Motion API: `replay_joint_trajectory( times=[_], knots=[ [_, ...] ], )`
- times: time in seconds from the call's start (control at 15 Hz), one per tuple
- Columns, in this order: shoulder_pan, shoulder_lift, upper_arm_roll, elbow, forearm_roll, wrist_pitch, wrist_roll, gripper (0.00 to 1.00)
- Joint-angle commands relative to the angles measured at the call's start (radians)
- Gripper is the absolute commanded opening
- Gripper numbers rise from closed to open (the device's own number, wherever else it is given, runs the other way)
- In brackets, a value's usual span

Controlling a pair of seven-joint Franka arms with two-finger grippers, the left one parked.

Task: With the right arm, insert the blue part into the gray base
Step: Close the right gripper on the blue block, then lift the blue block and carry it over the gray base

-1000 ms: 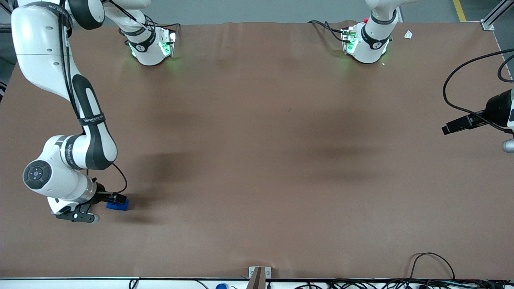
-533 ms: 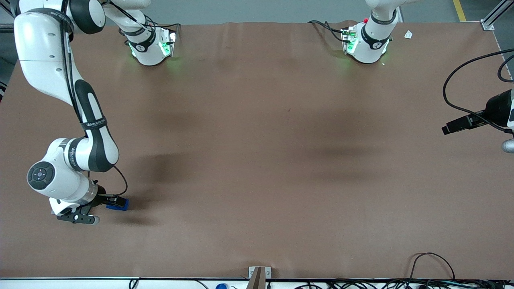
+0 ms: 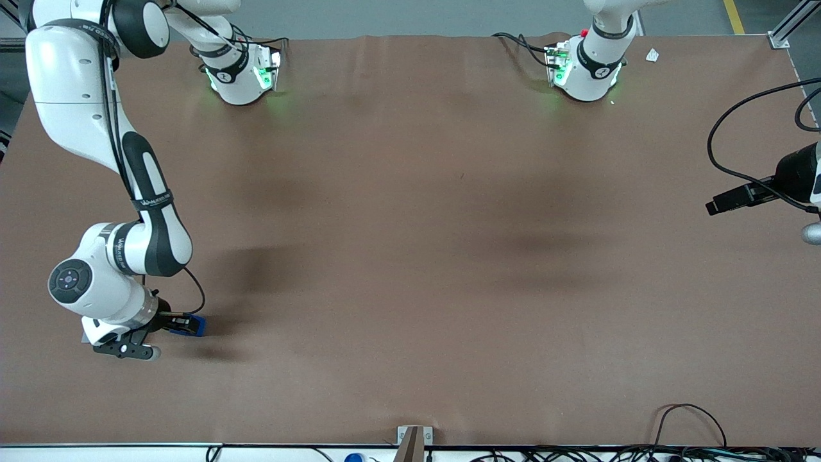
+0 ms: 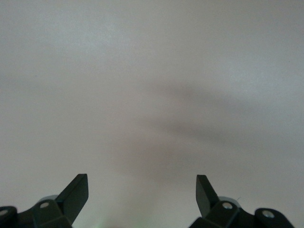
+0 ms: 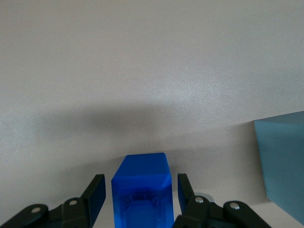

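Note:
The blue part (image 3: pixel 196 326) lies on the brown table near the working arm's end, close to the front camera. My right gripper (image 3: pixel 183 321) is low over it, pointing almost straight down. In the right wrist view the blue part (image 5: pixel 141 190) sits between the two black fingers (image 5: pixel 96 192) with a narrow gap on each side, so my gripper (image 5: pixel 137 184) is open around it. The gray base (image 5: pixel 282 166) shows as a pale blue-gray block beside the blue part, standing on the table. In the front view the arm hides the base.
The brown table mat (image 3: pixel 410 244) stretches wide toward the parked arm's end. The working arm's green-lit base (image 3: pixel 240 74) stands at the table's edge farthest from the front camera. Cables (image 3: pixel 689 417) lie along the near edge.
The arm's wrist has shifted slightly down toward the blue part. The blue part has stayed in place on the table.

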Motion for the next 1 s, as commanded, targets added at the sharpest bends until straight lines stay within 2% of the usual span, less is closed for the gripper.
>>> replay_joint_trajectory(
  times=[0.0,0.33,0.47,0.73,0.93],
  knots=[
    [-0.015,0.006,0.011,0.004,0.001,0.009,-0.009,0.52],
    [-0.011,0.003,0.011,-0.011,-0.001,0.005,-0.008,0.16],
    [-0.006,-0.007,0.011,-0.002,-0.002,-0.015,-0.013,0.06],
    [-0.009,-0.084,0.01,0.097,-0.011,-0.268,-0.038,0.04],
    [-0.072,-0.083,0.013,0.128,-0.001,-0.311,-0.17,0.03]
  ],
)
